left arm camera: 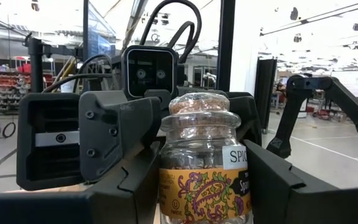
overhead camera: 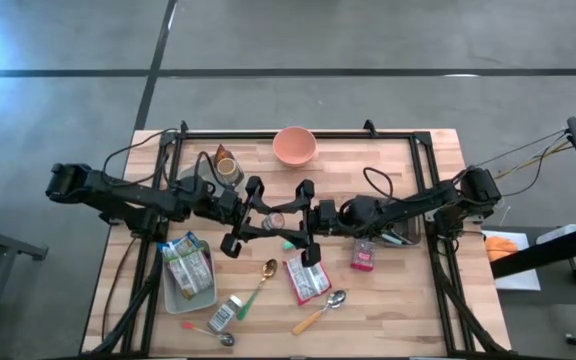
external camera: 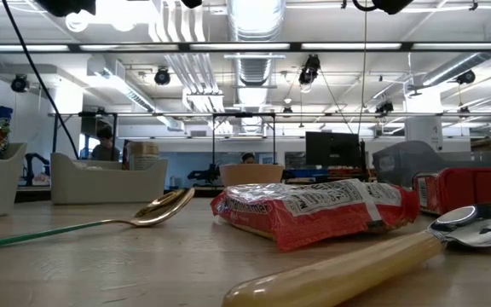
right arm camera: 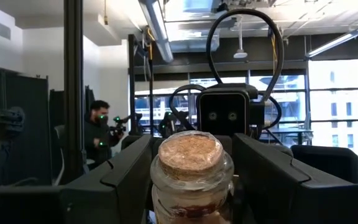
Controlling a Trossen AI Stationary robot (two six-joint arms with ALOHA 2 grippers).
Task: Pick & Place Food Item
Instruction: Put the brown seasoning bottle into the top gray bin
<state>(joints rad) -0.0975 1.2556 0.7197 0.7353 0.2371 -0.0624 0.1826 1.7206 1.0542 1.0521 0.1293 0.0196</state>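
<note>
A glass spice jar (left arm camera: 207, 168) with a cork lid (right arm camera: 189, 152) and a patterned label is held upright above the middle of the table. My two grippers face each other across it. My left gripper (overhead camera: 256, 216) comes from the table's left and my right gripper (overhead camera: 296, 222) from the table's right. Each has one finger on either side of the jar (overhead camera: 276, 220), and only the left is shut on it. In the low view neither the jar nor a gripper shows. My left gripper pinches the jar's glass body (left arm camera: 168, 186) between its two fingers, at the height of the label. The fingers come about level from the table's left. The jar stands upright, clear of the table. My right gripper has a finger on each side of the jar's upper body (right arm camera: 159, 183), just under the cork lid. It comes from the table's right, slanting slightly upward.
A pink bowl (overhead camera: 294, 145) stands at the far edge and another jar (overhead camera: 226, 165) left of it. A tray (overhead camera: 173, 296) with packets lies near left. A red packet (overhead camera: 306, 278), a small red packet (overhead camera: 364, 255) and spoons (overhead camera: 320, 310) lie below the arms.
</note>
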